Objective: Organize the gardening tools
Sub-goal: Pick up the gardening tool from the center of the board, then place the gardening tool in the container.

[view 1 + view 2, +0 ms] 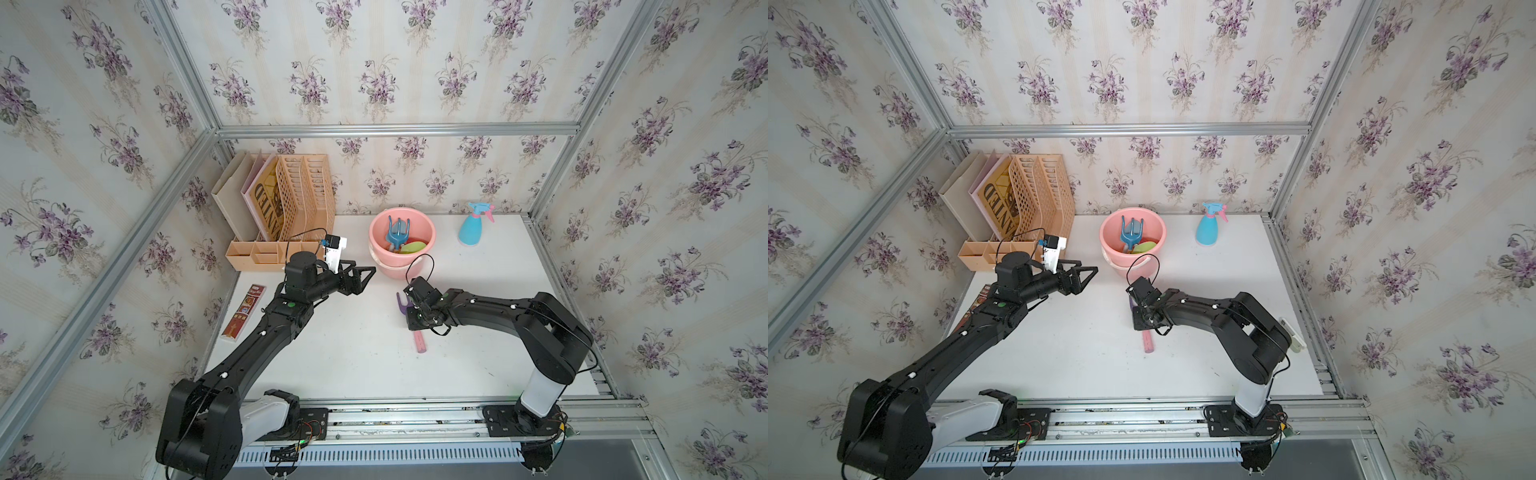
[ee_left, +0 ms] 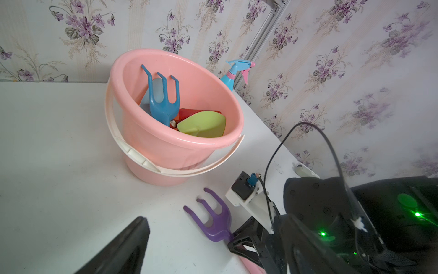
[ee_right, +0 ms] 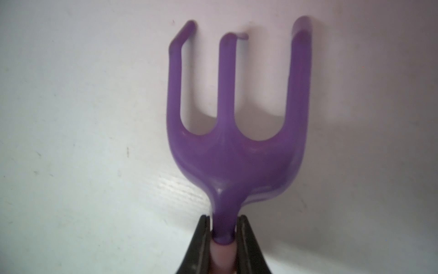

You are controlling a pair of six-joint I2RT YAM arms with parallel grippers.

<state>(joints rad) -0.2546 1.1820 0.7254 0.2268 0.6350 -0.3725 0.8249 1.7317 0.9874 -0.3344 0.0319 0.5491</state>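
A purple fork (image 3: 234,161) with a pink handle (image 1: 420,344) lies on the white table in front of the pink bucket (image 1: 392,271). My right gripper (image 3: 222,227) is shut on the fork's neck, where purple meets pink. In both top views the arm hides the middle of the fork. The bucket holds a blue fork (image 2: 163,104), a green shovel (image 2: 203,124), a red shovel (image 2: 189,113) and a light-blue trowel (image 2: 145,99). A blue spray bottle (image 1: 473,230) stands at the back right. My left gripper (image 1: 365,276) hovers open and empty, left of the bucket.
Tan file racks (image 1: 307,195) and a tan desk organiser (image 1: 257,253) stand at the back left corner. A flat red-brown box (image 1: 245,311) lies along the left edge. Papered walls and aluminium frame posts close in the table on three sides.
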